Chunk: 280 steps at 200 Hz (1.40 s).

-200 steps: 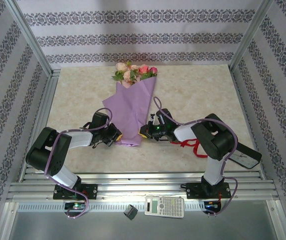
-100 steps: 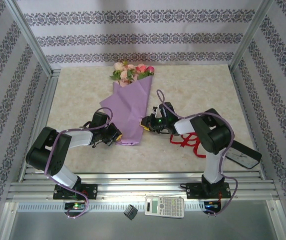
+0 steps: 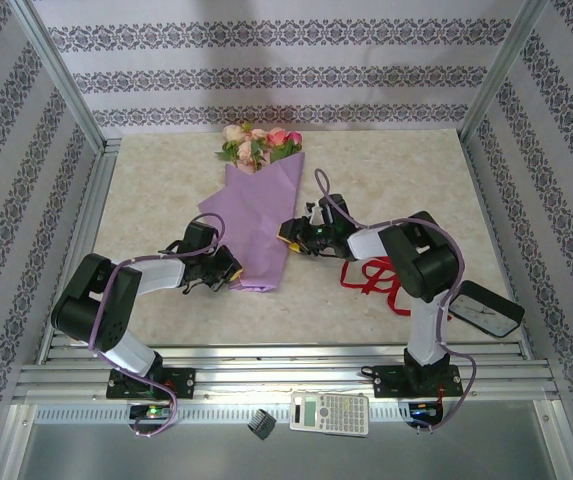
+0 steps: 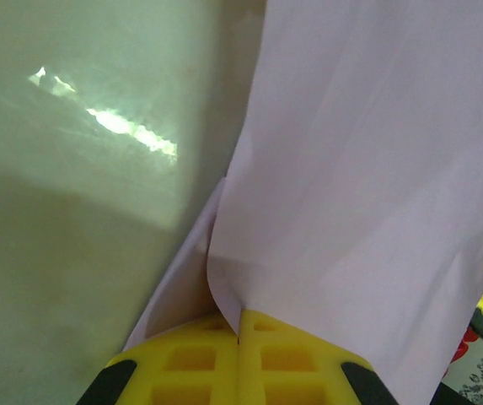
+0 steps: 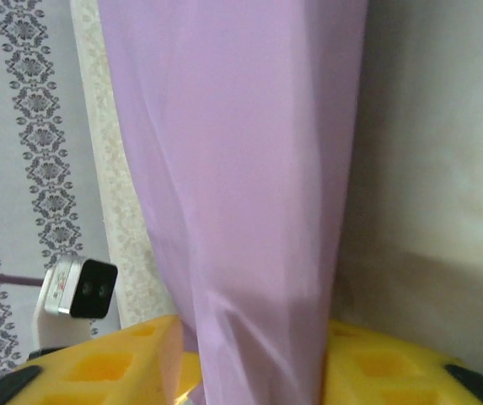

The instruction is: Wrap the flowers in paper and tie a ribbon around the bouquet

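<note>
Bouquet, from above: lies slantwise on the table, flowers toward the far wall, narrow tail toward the arms. Shows nothing of what is inside the purple paper below the blooms. Left gripper: sits at the tail's near-left corner, fingertips too small here to read. Right gripper: meets the cone's right edge partway up, jaws hard to make out. Ribbon: lies loose on the table under the right arm, partly covered by it, apart from the bouquet.

Left wrist view: shows yellow fingers pressed together, an edge of the paper pinched in the seam between them. Cuts the sheet off at the top and right borders.

Right wrist view: shows yellow fingers standing apart, one on each side of the purple cone, which runs up out of frame. Cannot tell whether the pads press the paper or merely flank it.
</note>
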Available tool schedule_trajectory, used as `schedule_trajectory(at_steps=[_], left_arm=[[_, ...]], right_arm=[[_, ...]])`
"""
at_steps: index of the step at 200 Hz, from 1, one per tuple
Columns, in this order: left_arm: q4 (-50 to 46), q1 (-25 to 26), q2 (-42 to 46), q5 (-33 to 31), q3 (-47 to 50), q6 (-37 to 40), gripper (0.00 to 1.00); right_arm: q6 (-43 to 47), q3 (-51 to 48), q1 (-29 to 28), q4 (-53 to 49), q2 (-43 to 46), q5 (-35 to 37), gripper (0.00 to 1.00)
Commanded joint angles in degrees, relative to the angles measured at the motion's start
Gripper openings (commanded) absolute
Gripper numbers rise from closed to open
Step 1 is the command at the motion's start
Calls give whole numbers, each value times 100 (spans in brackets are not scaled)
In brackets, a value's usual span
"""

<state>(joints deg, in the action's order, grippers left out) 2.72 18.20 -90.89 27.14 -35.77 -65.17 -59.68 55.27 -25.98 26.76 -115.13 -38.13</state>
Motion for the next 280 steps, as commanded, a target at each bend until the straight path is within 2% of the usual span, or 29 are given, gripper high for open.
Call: schedule_trajectory(at_steps=[1, 17, 29, 40, 55, 60, 77, 98, 104, 113, 122, 132, 141, 158, 172, 179, 186, 193, 202, 206, 226, 238, 250, 262, 280], left_arm=[[-1023, -123, -65, -352, 99, 191, 0], [-1077, -123, -51, -375, 88, 225, 0], [-1113, -131, -48, -393, 90, 249, 0], [-1117, -140, -38, -381, 92, 263, 0], [-1138, -139, -16, -373, 110, 287, 0], [-1150, -144, -9, -367, 112, 300, 0], [-1169, -157, -16, -357, 110, 347, 0], [-1218, -176, -30, -323, 88, 405, 0], [-1230, -180, -34, -323, 82, 422, 0], [-1259, -191, -50, -307, 64, 455, 0], [-1296, -204, -57, -293, 56, 486, 0], [-1321, -223, -61, -283, 35, 521, 0], [-1343, -240, -69, -264, 18, 546, 0], [-1343, -263, -84, -236, 17, 588, 0], [-1339, -268, -113, -192, -15, 604, 0], [-1345, -279, -131, -175, -28, 627, 0], [-1357, -275, -148, -163, -50, 646, 0], [-1370, -283, -159, -148, -55, 658, 0], [-1368, -286, -171, -124, -63, 669, 0], [-1357, -285, -181, -125, -67, 661, 0], [-1313, -286, -238, -44, -69, 674, 0], [-1308, -291, -245, -1, -88, 681, 0], [-1280, -296, -275, 48, -98, 692, 0], [-1278, -292, -310, 109, -139, 713, 0], [-1280, -299, -377, 184, -184, 740, 0]], right_arm=[[88, 242, 49, -144, -249, 118, 28], [75, 244, 78, -144, -284, 201, 7], [71, 197, 107, -124, -234, 275, 0], [88, 186, 128, -110, -187, 284, 3], [88, 252, 159, -97, -198, 262, 31], [80, 303, 171, -114, -225, 253, 37], [-1, 497, 198, -102, -373, 245, 43], [-76, 802, 229, -185, -576, 294, 42], [-109, 888, 241, -199, -636, 327, 39], [-156, 970, 266, -216, -709, 375, 26], [-196, 1002, 296, -193, -753, 439, 9], [-239, 1016, 337, -173, -767, 511, 3], [-265, 1049, 363, -172, -782, 558, 5], [-294, 1210, 407, -205, -862, 604, 33], [-323, 1415, 428, -279, -981, 638, 40], [-348, 1520, 451, -326, -1070, 668, 40], [-388, 1609, 477, -344, -1129, 716, 35], [-442, 1682, 503, -351, -1204, 759, 25], [-519, 1766, 537, -331, -1277, 809, 4], [-562, 1812, 562, -324, -1307, 834, 0], [-654, 2009, 644, -357, -1413, 900, 0], [-673, 2184, 677, -436, -1492, 901, 24], [-739, 2404, 697, -488, -1604, 892, 32], [-819, 2647, 700, -564, -1749, 890, 31], [-1006, 2932, 730, -567, -1940, 956, 19]])
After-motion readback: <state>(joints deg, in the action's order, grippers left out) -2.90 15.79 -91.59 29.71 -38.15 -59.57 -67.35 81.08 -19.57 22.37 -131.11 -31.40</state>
